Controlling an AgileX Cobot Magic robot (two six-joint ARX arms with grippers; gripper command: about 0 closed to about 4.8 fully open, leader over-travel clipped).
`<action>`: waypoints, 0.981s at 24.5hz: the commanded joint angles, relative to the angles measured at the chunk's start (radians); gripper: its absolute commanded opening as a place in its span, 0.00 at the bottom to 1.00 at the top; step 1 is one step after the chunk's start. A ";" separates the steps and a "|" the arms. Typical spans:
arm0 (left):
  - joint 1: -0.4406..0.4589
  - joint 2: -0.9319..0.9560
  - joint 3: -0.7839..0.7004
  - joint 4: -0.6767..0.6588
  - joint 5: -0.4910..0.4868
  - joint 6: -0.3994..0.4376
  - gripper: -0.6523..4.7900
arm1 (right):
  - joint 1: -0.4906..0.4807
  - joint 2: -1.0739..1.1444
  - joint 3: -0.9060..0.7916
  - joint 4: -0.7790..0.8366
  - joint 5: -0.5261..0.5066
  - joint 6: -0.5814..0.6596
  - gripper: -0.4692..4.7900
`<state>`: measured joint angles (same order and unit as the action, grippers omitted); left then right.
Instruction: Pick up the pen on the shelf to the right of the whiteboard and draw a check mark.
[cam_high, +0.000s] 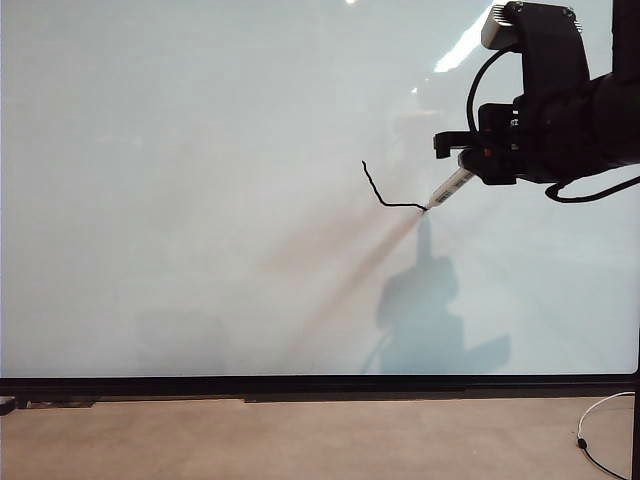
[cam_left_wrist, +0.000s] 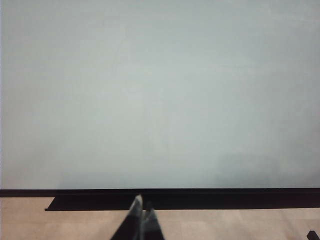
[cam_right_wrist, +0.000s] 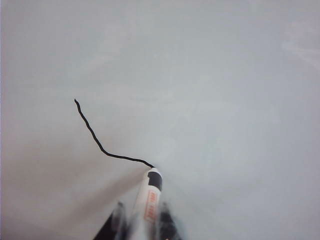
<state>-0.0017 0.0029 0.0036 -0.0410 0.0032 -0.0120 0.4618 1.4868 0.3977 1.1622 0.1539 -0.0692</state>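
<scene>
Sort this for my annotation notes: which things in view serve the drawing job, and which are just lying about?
Job:
- pen, held by right gripper, tip on board
- whiteboard
- check mark, downstroke drawn
Lying about:
- left gripper, shut, idle below the board
- white cable

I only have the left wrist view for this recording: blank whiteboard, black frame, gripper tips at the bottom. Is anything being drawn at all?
Observer: Yes. In the exterior view the right gripper holds the pen with its tip on the whiteboard.
Operator: Any ink down yet?
Observer: A thin black line, the check mark so far: a downstroke, then a flatter run ending at the pen tip. No upstroke yet.
Operator: How is the pen gripped?
Observer: The right wrist view shows the pen between the fingers, tip forward.
Operator: And my left gripper?
Observer: The left gripper is shut and empty, low before the board.
</scene>
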 joint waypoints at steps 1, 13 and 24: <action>0.000 0.000 0.003 0.013 0.000 0.004 0.11 | -0.002 -0.030 -0.021 0.044 0.002 -0.006 0.07; 0.000 0.000 0.003 0.013 0.000 0.004 0.11 | -0.002 -0.047 -0.044 0.068 -0.002 -0.002 0.07; 0.000 0.000 0.003 0.013 0.000 0.004 0.11 | -0.002 -0.046 0.024 -0.068 -0.052 0.003 0.07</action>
<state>-0.0017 0.0029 0.0036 -0.0410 0.0032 -0.0120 0.4610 1.4441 0.4171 1.0969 0.1017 -0.0711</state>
